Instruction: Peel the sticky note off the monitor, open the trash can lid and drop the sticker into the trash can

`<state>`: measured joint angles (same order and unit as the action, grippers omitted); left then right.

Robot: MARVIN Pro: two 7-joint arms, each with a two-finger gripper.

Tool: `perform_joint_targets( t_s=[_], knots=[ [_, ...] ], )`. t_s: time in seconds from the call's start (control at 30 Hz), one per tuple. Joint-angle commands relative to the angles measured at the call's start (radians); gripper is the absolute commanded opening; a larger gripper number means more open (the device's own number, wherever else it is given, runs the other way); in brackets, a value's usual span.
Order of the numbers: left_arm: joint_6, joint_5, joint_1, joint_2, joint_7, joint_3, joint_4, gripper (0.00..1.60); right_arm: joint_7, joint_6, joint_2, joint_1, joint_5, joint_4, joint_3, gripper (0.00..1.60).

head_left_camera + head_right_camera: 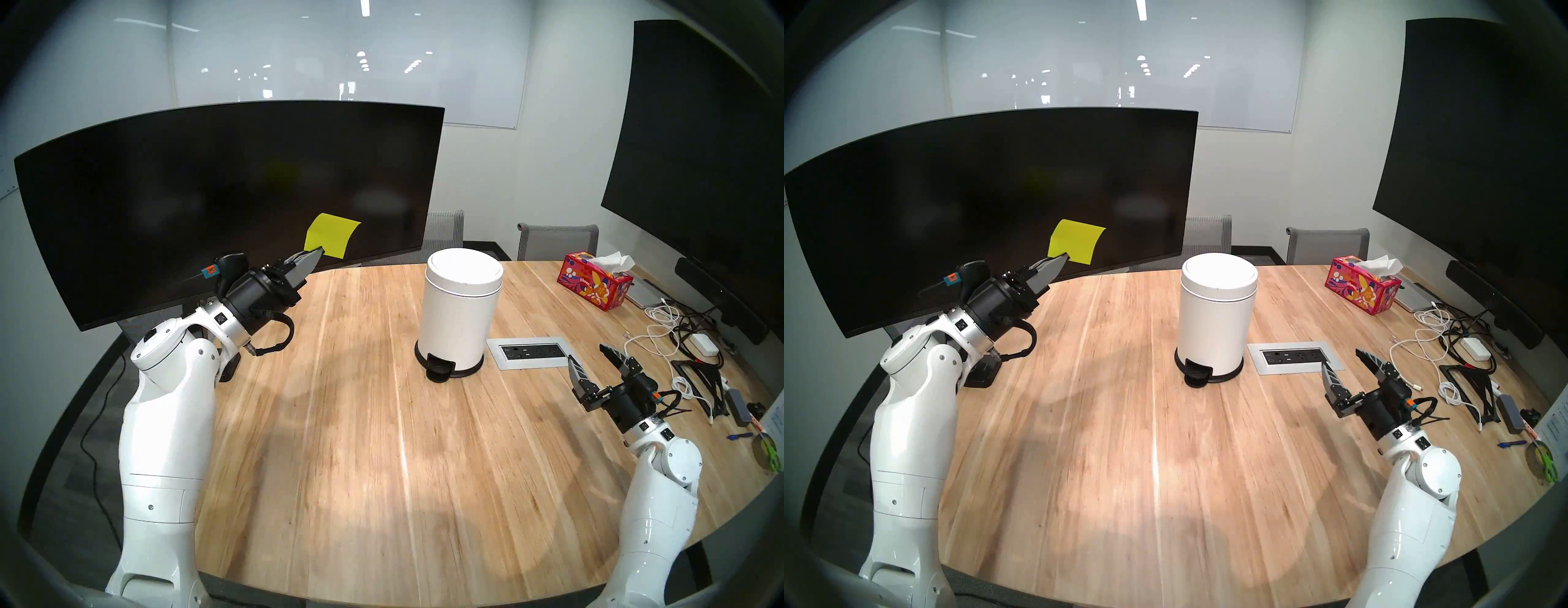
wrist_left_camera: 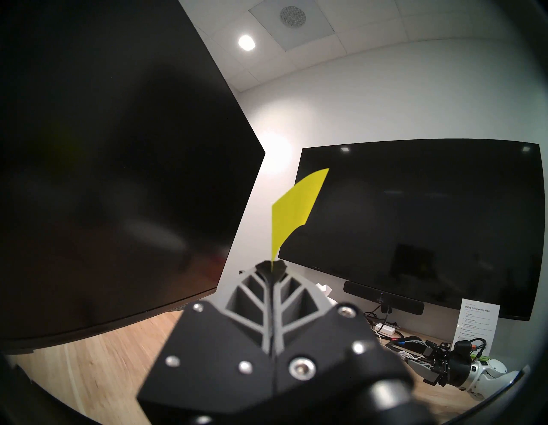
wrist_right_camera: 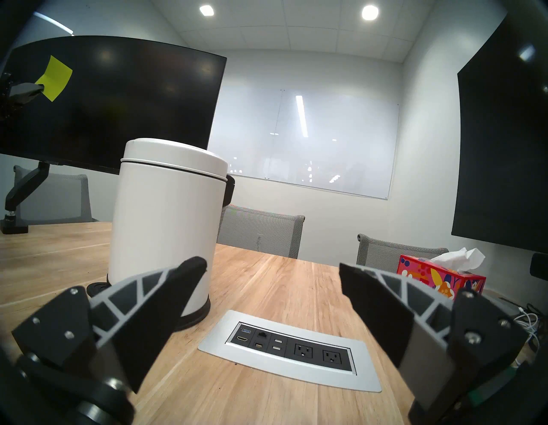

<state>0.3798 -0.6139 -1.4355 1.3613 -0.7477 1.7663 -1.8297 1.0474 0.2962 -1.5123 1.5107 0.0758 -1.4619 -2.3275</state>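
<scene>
My left gripper is shut on a lower corner of the yellow-green sticky note. The note curls free in the air just in front of the wide curved monitor; in the left wrist view the sticky note stands clear of the screen. The white trash can stands mid-table with its lid closed and black pedal facing me. My right gripper hovers open and empty to the can's right, above the table.
A power outlet panel is set in the wooden table between can and right gripper. A tissue box, cables and small items crowd the right side. A large flat screen hangs on the right wall. Grey chairs stand behind.
</scene>
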Motion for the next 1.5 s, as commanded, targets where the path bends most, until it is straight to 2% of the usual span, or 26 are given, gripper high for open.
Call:
perform_joint_targets(
  t_s=[0.0,1.47],
  knots=[
    [-0.003,-0.004,0.01,0.004,0.001,0.003,-0.021,0.0,0.002,0.0,0.0,-0.007,0.005,-0.016,0.002,1.6],
    [-0.002,-0.001,0.01,0.007,-0.001,0.004,-0.021,0.0,0.002,0.0,0.0,-0.007,0.005,-0.016,0.002,1.6]
  ],
)
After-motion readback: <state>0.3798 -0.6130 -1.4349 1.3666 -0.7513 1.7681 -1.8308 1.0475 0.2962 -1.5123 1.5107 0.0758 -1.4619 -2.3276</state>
